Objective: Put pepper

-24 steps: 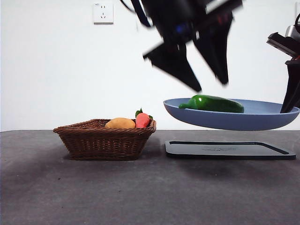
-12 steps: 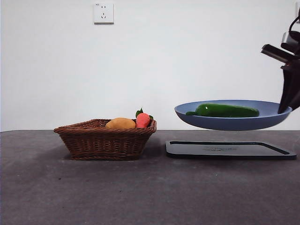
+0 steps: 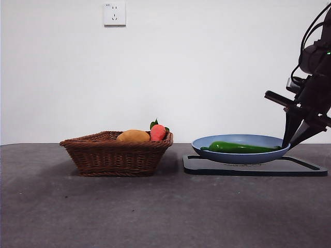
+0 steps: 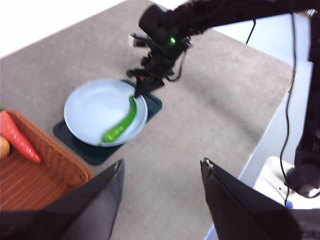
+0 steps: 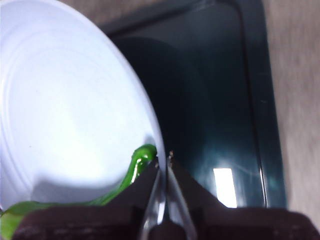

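The dark-green pepper [image 3: 238, 147] lies in the blue plate [image 3: 243, 158], which is just above the dark tray [image 3: 253, 167]. My right gripper [image 3: 289, 143] is shut on the plate's right rim. In the right wrist view its jaws [image 5: 163, 157] pinch the plate's edge [image 5: 65, 110], with the pepper's tip [image 5: 136, 169] just beside them and the tray [image 5: 215, 110] below. The left wrist view shows the pepper [image 4: 121, 122] curved across the plate [image 4: 92, 105]. My left gripper [image 4: 162, 162] is open and empty, high above the table.
A brown wicker basket [image 3: 116, 153] stands left of the tray with a yellow-orange fruit [image 3: 133, 136] and a red-orange item with green leaves [image 3: 157, 132] in it. The table's edge [image 4: 260, 150] lies beyond the tray, with cables past it.
The plate with the pepper has come down to just above the tray, held by my right gripper. My left arm has gone up out of the front view.
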